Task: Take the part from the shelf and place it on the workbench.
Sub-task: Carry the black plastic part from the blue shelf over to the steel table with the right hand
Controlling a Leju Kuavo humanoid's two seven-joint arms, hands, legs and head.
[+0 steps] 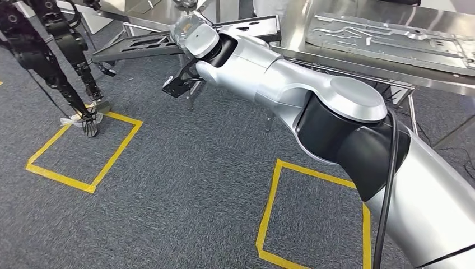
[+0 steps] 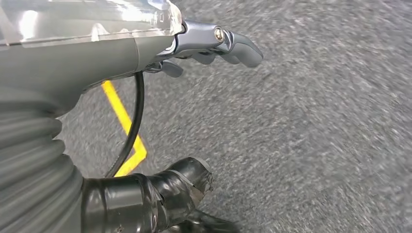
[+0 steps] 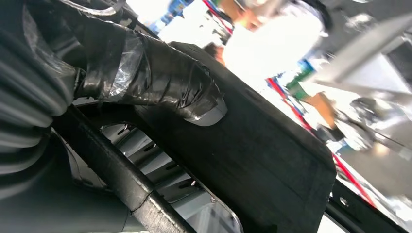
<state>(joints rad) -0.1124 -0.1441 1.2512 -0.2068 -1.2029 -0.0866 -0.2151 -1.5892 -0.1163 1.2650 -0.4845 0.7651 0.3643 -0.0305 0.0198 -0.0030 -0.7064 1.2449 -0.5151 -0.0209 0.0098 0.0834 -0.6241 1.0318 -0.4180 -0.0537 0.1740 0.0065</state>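
You get even overhead light with glare on the silver right arm (image 1: pixel 291 84); both wrist views are motion-blurred.

Two yellow floor squares (image 1: pixel 84 151), one black part (image 1: pixel 185 36).

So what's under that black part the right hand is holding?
In the head view, grey carpet lies below the black part. The right wrist view shows the right hand pressed on it, with the hand's own grey fingers beneath; the rest is covered.
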